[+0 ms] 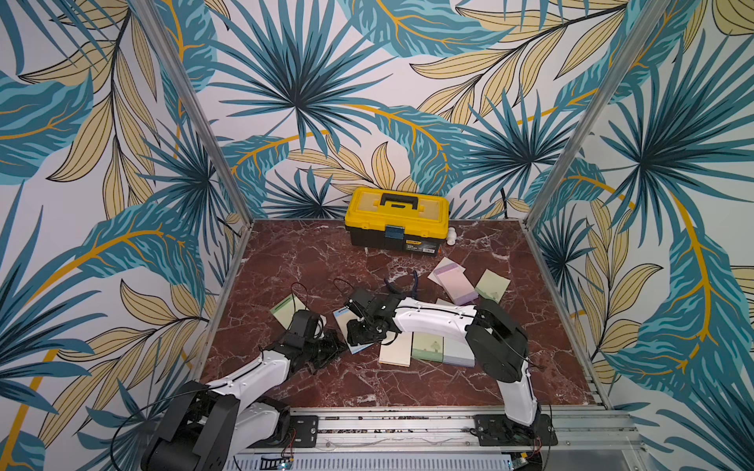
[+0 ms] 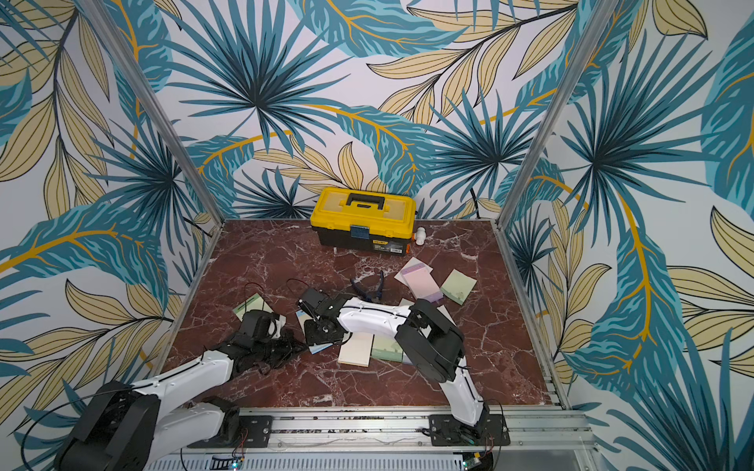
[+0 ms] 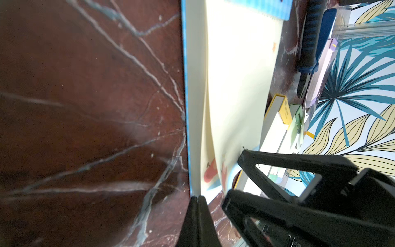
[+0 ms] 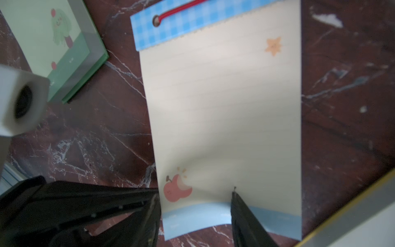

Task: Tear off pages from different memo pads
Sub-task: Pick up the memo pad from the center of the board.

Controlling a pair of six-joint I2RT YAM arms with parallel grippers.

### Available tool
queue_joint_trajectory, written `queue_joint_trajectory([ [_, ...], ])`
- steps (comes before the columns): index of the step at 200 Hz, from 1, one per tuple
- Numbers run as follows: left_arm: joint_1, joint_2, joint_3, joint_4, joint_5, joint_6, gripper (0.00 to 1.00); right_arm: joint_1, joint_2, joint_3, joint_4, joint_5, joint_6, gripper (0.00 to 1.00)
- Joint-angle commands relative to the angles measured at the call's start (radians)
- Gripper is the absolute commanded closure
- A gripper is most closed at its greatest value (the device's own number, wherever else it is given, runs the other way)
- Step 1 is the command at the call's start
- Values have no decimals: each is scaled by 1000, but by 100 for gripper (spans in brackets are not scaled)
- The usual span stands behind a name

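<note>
You've got no readable text anywhere. The black-and-yellow sticker (image 1: 422, 246) on the front of the yellow plastic toolbox (image 1: 396, 222) with the black handle carries print, but it's too small to make out in both top views. The cream memo pad (image 3: 285, 112) has a small mark on its yellow header band, illegible in the left wrist view. The green memo pad (image 4: 64, 42) shows tiny white lettering, blurred.

My two top views sit high at the front, looking down toward the back wall (image 1: 367, 102), nearly identical, with the marble table (image 1: 310, 265) in the lower frame. My wrist views are close-ups sharing the blue-bordered pad (image 4: 222, 107): left grazing, right overhead.
</note>
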Motion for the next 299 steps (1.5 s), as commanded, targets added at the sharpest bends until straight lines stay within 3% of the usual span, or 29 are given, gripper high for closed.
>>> queue_joint_trajectory([
  [1, -10, -1, 8, 29, 11, -9, 100, -3, 21, -40, -20, -2, 9, 46],
  [173, -28, 76, -23, 185, 26, -47, 100, -14, -8, -79, 16, -36, 11, 50],
  [299, -29, 102, -14, 218, 23, -45, 100, -16, -13, -99, 81, -85, -27, 68],
])
